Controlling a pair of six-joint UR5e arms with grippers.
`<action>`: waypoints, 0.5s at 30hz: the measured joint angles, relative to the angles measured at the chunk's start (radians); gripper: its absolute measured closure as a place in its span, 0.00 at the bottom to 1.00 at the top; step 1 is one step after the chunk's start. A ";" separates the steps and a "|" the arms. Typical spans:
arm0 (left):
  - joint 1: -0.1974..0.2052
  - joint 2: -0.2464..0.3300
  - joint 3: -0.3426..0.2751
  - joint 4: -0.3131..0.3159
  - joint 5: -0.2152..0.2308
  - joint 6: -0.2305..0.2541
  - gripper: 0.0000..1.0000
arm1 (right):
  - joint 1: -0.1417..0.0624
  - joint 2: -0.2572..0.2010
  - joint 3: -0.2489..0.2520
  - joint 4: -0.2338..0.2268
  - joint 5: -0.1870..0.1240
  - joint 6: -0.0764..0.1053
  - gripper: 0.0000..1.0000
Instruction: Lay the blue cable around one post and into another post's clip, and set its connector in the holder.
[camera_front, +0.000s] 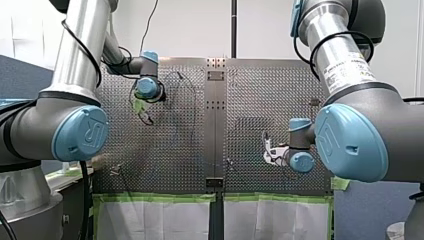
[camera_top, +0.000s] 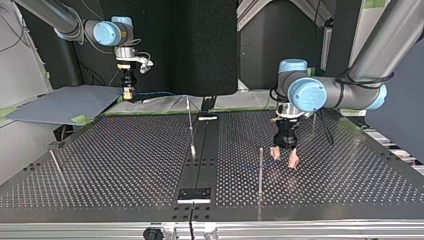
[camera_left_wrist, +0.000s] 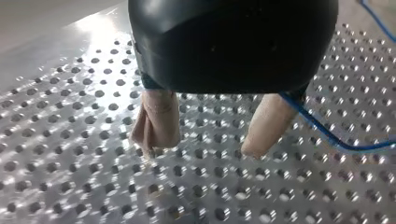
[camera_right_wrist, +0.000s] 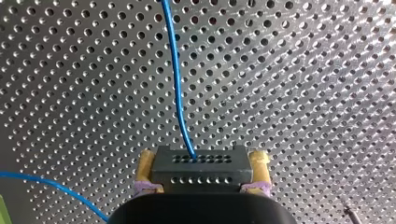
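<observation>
The black connector (camera_right_wrist: 198, 170) is clamped in the right gripper (camera_right_wrist: 203, 163) at the top view's 10 o'clock, with the blue cable (camera_right_wrist: 176, 79) trailed ahead. The left gripper (camera_left_wrist: 208, 142) is spread and empty. The cable is likely limp and best pinched mid-run.

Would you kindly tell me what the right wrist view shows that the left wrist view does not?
Only the right wrist view shows the dark connector, clamped between my right gripper's fingers, with the blue cable running out of it. Only the left wrist view shows my left gripper, its beige-padded fingers spread apart with nothing between them. Both show the perforated table and a stretch of the blue cable over it.
</observation>
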 joint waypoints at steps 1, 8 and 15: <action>-0.001 0.000 0.000 0.000 0.008 -0.009 0.00 | 0.000 0.000 0.000 0.000 0.000 0.000 0.81; 0.001 0.011 -0.029 0.026 0.079 -0.080 0.00 | 0.000 0.001 0.000 0.000 0.000 0.000 0.81; 0.005 0.050 -0.068 0.064 0.097 -0.139 0.00 | 0.000 0.002 0.000 -0.004 0.000 0.001 0.81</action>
